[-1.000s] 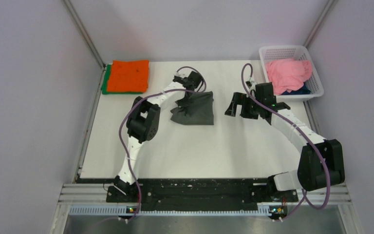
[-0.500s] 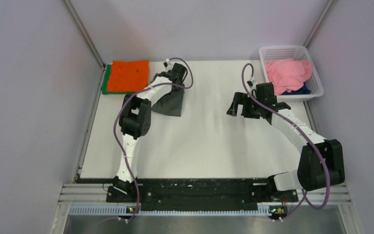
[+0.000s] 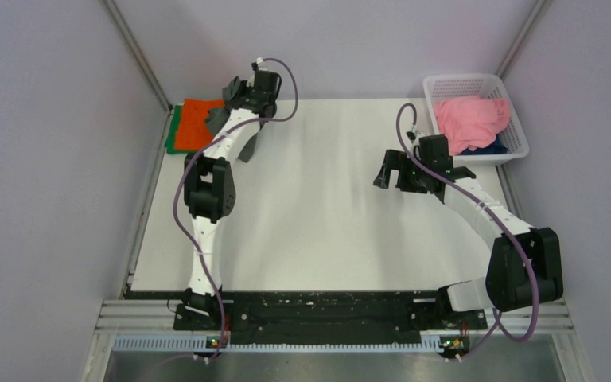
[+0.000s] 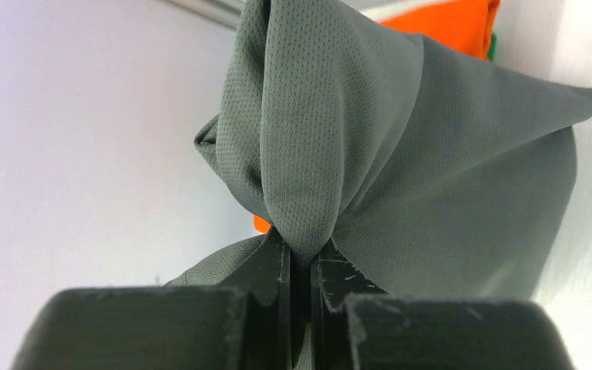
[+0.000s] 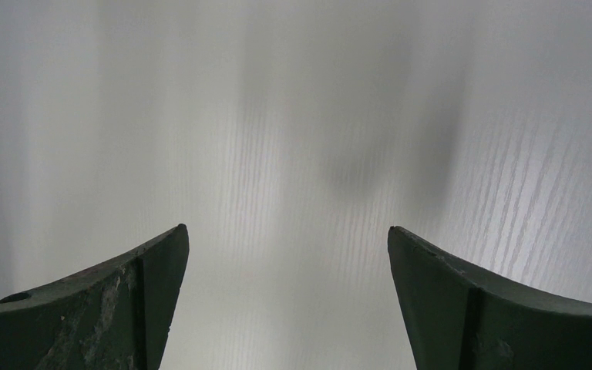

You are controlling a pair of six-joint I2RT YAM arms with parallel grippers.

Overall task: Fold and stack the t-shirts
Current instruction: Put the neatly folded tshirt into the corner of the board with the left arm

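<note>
My left gripper (image 3: 232, 92) is shut on a bunched fold of the dark grey t-shirt (image 3: 215, 121) and holds it up at the far left corner, over the folded orange t-shirt (image 3: 193, 119), which lies on a green one (image 3: 173, 137). In the left wrist view the grey cloth (image 4: 432, 193) hangs from the closed jaws (image 4: 301, 258), with orange (image 4: 447, 27) showing behind it. My right gripper (image 3: 385, 172) is open and empty above bare table (image 5: 287, 254). A pink t-shirt (image 3: 469, 118) and a navy one (image 3: 487, 147) lie in the basket.
The white lattice basket (image 3: 463, 81) stands at the far right corner. Grey walls close in the table (image 3: 326, 223) at the left, back and right. The left arm stretches along the left side of the table.
My left gripper has carried the dark grey t-shirt from the table's middle back and left, up over the orange and green stack. The right arm has barely moved.
</note>
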